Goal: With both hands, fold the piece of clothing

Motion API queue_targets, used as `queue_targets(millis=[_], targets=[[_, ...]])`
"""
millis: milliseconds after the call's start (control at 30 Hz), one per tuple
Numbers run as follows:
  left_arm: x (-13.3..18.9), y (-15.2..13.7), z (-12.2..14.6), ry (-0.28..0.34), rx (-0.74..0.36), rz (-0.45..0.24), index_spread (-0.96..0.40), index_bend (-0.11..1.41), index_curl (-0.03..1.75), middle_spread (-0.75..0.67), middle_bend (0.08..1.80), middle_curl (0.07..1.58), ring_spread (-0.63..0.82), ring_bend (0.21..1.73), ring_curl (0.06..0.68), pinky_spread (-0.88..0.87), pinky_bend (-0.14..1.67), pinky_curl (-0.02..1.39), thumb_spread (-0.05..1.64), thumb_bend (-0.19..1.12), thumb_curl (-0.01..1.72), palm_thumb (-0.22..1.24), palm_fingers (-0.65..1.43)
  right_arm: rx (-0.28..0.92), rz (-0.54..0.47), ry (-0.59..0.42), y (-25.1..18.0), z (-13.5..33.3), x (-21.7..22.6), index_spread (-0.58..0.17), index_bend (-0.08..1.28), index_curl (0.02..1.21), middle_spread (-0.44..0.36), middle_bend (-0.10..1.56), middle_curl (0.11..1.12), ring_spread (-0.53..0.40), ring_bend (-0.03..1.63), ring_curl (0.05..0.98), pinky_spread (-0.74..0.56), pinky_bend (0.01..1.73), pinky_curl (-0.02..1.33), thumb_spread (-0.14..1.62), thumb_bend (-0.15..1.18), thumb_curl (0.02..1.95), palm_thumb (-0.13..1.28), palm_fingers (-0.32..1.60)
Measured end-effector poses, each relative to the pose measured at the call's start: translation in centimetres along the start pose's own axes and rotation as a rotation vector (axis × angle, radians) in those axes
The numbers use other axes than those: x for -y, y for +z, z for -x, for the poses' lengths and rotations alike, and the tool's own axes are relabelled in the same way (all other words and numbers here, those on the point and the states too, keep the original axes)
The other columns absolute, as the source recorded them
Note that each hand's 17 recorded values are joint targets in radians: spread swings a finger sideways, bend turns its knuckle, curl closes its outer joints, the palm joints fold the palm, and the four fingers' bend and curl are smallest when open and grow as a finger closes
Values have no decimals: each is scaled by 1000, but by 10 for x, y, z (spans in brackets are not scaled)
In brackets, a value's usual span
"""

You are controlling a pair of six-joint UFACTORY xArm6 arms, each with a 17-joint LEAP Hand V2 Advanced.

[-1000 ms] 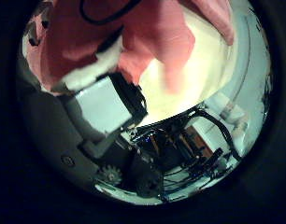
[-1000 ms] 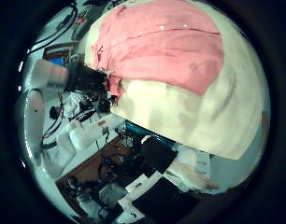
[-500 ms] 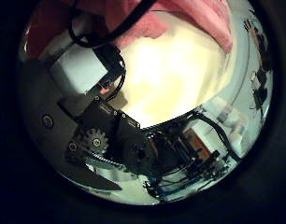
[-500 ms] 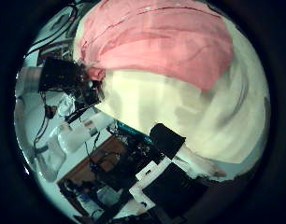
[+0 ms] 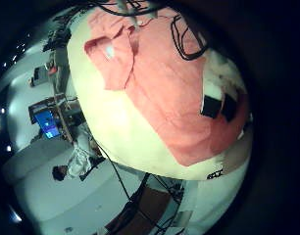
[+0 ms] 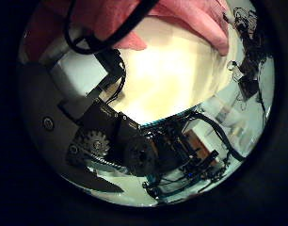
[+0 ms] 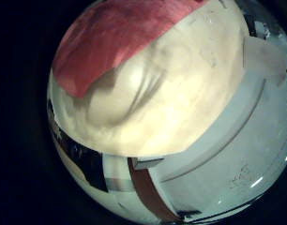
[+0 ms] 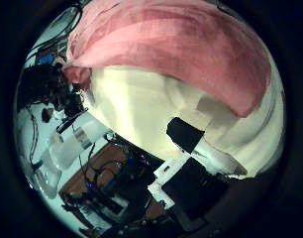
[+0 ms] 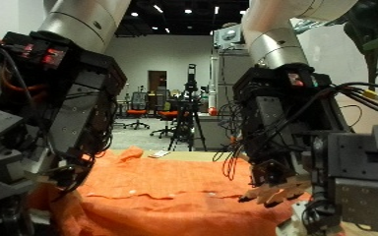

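An orange garment lies spread on the table below both hands. The right thumb side palm view shows the garment beside a finger. The right little finger side palm view shows it too.
The table's edge runs past the cloth. Office chairs and a tripod stand in the room behind the arms. A lit screen is off the table.
In the left thumb side palm view the cloth, earlier close against a finger, now lies farther off; the hand has let it go. The right thumb side palm view has shifted over the garment.
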State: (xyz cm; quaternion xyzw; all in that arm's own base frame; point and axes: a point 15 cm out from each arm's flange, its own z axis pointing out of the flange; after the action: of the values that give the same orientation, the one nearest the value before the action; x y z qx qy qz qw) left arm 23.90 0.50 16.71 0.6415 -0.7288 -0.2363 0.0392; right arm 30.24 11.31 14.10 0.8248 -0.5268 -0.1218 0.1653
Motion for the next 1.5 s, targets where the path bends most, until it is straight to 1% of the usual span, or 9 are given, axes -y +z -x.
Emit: queue_targets(millis=[167,200,333,500,633,700,1033,1333,1500], targets=[[0,-8,2,-1,0,0,-511,307,581,-628,756,1125,-496,1280,520,-682,1181,568,958,-19,559,914,866,-70,12,29,4,-9,1,-237,187,336,-79,402,429,-100,595,273,22,251,234,959,-10,369,727,559],[-1,-10,2,-3,-1,1,-514,301,600,-631,755,1131,-495,1282,521,-682,1183,569,958,-19,560,914,864,-87,13,34,4,-12,1,-268,175,333,-120,426,443,-162,664,288,-70,313,237,950,-5,381,767,709],[0,-16,4,-4,-2,-3,-527,276,680,-641,750,1151,-494,1287,523,-678,1194,572,959,-19,565,913,860,-143,28,32,5,-18,-1,-337,177,357,-188,428,472,-273,769,343,-283,486,276,925,-19,395,812,835],[-2,-23,5,-3,-1,-3,-541,236,792,-651,748,1172,-493,1296,526,-678,1198,573,959,-19,570,912,849,-155,43,35,10,-21,-1,-409,196,379,-255,461,509,-348,819,374,-499,659,308,907,-24,404,832,1009],[-3,-27,5,2,-7,-12,-549,201,873,-657,748,1183,-492,1301,527,-677,1202,573,959,-21,570,908,845,-150,29,38,7,-24,0,-449,369,477,-288,595,579,-349,899,426,-604,775,355,899,-25,407,842,1341],[-4,-29,4,13,-13,-18,-553,182,929,-661,748,1190,-491,1304,528,-677,1206,573,960,-21,571,904,840,-144,10,45,1,-27,0,-437,553,558,-263,749,634,-323,944,455,-584,833,390,942,-22,401,836,1469],[-31,-45,4,79,-38,44,-554,160,1110,-668,759,1203,-487,1331,531,-674,1229,576,961,-19,575,901,816,-111,-110,121,-31,-49,-27,-340,941,769,-188,1117,768,-256,1233,594,-380,1199,582,1144,76,481,1056,1278],[-63,-90,19,129,-37,124,-540,150,1236,-666,792,1206,-483,1349,531,-669,1251,576,963,-25,571,876,797,-110,-136,149,-66,-47,-86,-281,1053,823,-155,1236,788,-231,1325,653,-286,1299,659,1152,40,540,1083,1185],[-69,-120,27,151,-38,171,-527,147,1285,-663,804,1200,-482,1358,530,-667,1261,576,967,-21,566,872,789,-113,-223,155,-102,-47,-81,-265,1072,828,-146,1258,783,-224,1340,664,-266,1308,675,1154,20,561,1090,1174]])
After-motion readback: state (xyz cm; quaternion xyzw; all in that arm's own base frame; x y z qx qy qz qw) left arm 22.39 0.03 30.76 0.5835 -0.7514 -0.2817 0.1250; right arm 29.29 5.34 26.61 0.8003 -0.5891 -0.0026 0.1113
